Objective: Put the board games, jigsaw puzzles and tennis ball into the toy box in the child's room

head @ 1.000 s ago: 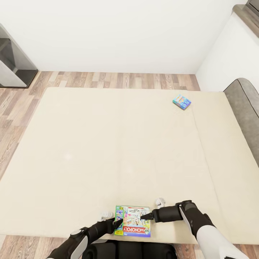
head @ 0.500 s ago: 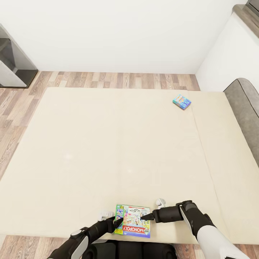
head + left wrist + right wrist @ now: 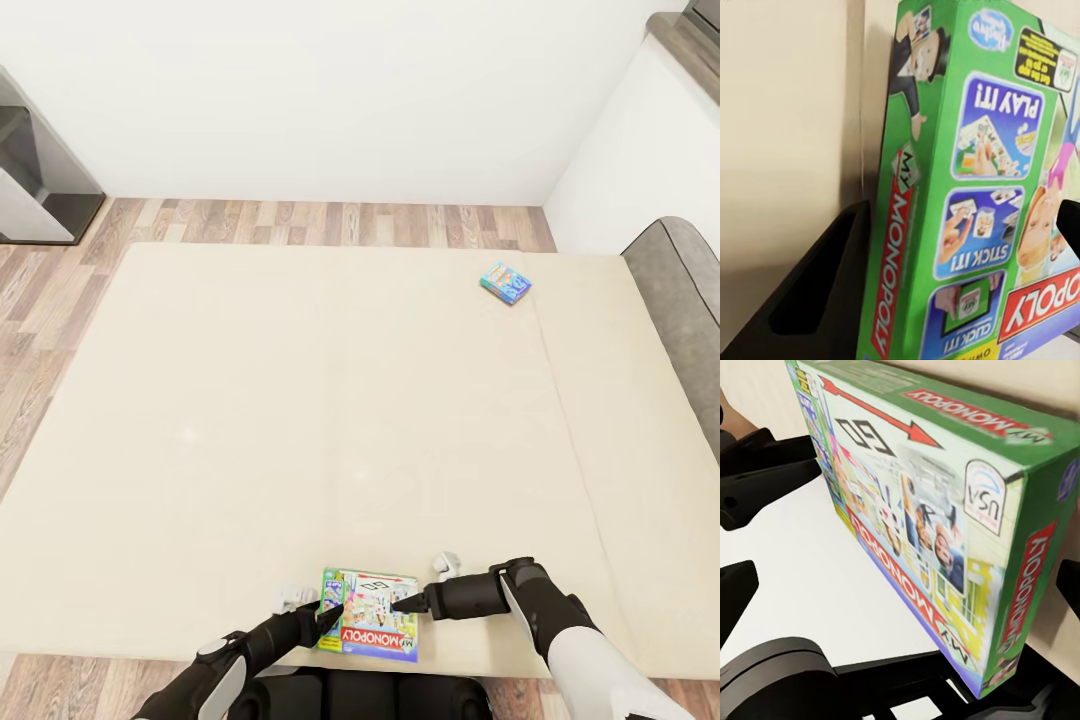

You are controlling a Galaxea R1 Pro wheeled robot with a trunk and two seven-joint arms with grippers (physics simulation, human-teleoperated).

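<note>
Little has moved since a second ago: the Monopoly box (image 3: pixel 368 628) lies at the same spot by the near edge of the bed (image 3: pixel 300 420), and both arms sit almost where they were, the right one drawn in by only a hair; the small blue game box (image 3: pixel 505 283) far up the bed has not shifted.

Both grippers flank the Monopoly box; the left gripper (image 3: pixel 330 618) sits at its green left edge, and in the left wrist view one dark finger (image 3: pixel 817 292) runs along the outside of that edge with the other tip showing over the printed lid, so the jaws stand open around the edge rather than clamped; the right gripper (image 3: pixel 405 601) is at the opposite side, its jaws also spread, one finger on the lid side and one beyond the box's green end in the right wrist view; whether any pad already touches the cardboard I cannot tell.

The step looks like a two-handed pickup of this first game; to do it well, I would judge that each gripper should seat squarely on its own edge before closing, then close both at about the same time, since a flat slick box on a soft mattress could pivot or slide if one side bites first; the lift should be level.
</note>
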